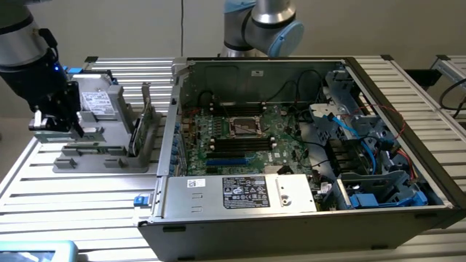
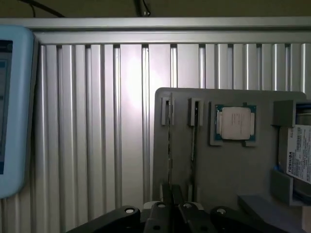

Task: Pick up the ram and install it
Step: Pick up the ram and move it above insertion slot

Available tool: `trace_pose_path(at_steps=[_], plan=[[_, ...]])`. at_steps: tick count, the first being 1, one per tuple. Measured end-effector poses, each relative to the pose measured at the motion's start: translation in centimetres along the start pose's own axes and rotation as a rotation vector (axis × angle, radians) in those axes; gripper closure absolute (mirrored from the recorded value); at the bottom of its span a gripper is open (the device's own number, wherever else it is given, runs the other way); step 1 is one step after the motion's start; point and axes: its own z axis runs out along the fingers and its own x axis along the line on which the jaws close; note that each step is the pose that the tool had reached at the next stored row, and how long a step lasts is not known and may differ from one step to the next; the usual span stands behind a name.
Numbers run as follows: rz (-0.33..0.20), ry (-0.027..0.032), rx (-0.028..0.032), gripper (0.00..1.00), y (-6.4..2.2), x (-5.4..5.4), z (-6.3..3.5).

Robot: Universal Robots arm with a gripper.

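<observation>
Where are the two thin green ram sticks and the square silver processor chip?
Square silver processor chip [image 2: 235,122]: wrist view, centre of its metal lid.
Thin green ram stick nearer that chip [image 2: 194,145]: wrist view, exposed edge, mid-length.
Ram stick farther from that chip [image 2: 169,145]: wrist view, exposed edge, mid-length.

**Surface** [image 1: 43,185]: ribbed bare metal slats with a satin finish and soft glare along the ridges.

**Holder** [image 2: 228,170]: grey plastic, matt and smooth.

**Ram** [image 1: 138,135]: green circuit board; its finish cannot be told.

**Processor chip** [image 2: 235,121]: silver metal lid with a dull sheen.

**Computer case** [image 1: 248,73]: unpainted sheet metal inside, matt grey. The outer shell is dark and matt.

**Power supply cover** [image 1: 178,202]: plain grey metal carrying a black label and a small white one.
</observation>
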Motion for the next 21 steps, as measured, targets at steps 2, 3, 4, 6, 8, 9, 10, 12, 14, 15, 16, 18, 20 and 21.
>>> trace_pose_path(at_steps=[2, 3, 4, 6, 8, 9, 10, 12, 14, 15, 16, 18, 20, 21], plan=[[0.000, 0.0001, -0.0002, 0.88, 0.00, 0.0, -0.91], [0.000, 0.0000, 0.0000, 0.88, -0.01, 0.0, -1.37], [0.000, 0.0001, -0.0002, 0.88, -0.01, 0.0, -1.83], [0.000, 0.0000, 0.0000, 0.88, -0.07, 0.0, -2.73], [0.000, 0.0000, -0.0001, 0.88, -0.20, 0.0, -3.63], [0.000, 0.0000, 0.0000, 0.88, -0.29, 0.0, -4.10], [0.000, 0.0001, -0.0002, 0.88, -0.39, 0.0, -4.55], [0.000, 0.0000, -0.0001, 0.88, -0.58, 0.0, -5.47], [0.000, 0.0000, -0.0001, 0.88, -0.78, -0.1, -6.36], [0.000, 0.0001, -0.0002, 0.88, -0.89, -0.1, -6.83], [0.000, 0.0000, -0.0001, 0.88, -1.01, -0.1, -7.29], [0.000, 0.0001, -0.0002, 0.88, -1.30, -0.1, -8.20], [0.000, 0.0000, 0.0000, 0.88, -1.66, -0.1, -9.10], [0.000, 0.0001, -0.0002, 0.88, -1.85, -0.1, -9.55]])
